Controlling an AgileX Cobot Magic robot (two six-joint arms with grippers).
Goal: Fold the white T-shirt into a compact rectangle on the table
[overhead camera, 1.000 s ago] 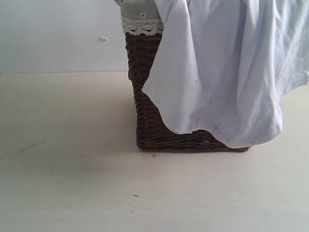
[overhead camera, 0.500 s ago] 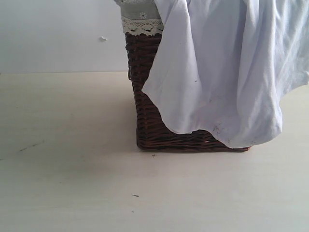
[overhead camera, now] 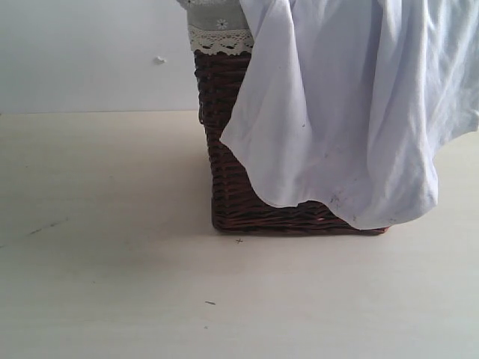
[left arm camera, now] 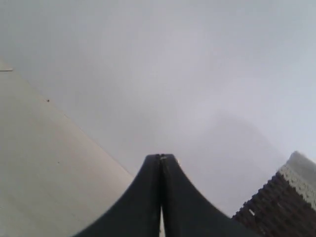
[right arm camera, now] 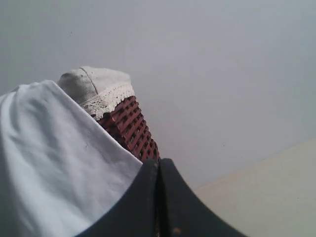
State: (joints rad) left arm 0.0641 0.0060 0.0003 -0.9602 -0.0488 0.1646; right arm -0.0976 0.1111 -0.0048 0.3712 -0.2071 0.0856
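Shirt status: white T-shirt (overhead camera: 352,112) hangs draped over wicker basket (overhead camera: 228,194), hem near the table (overhead camera: 112,284), so no folding yet; I reckon it needs laying flat first. My left gripper (left arm camera: 161,158) and right gripper (right arm camera: 158,163) sit jaws together, empty, parked clear. Only my grippers moved since earlier frame.

No lettering, label or number can be read on the white T-shirt (overhead camera: 352,112) or the basket (overhead camera: 224,157).

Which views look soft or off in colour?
Exterior view: sharp, T-shirt tinted bluish, soft shadow beside basket on table. Left wrist view: hazy, low contrast, left gripper a dark blur. Right wrist view: right gripper dark too, T-shirt and basket clearer.
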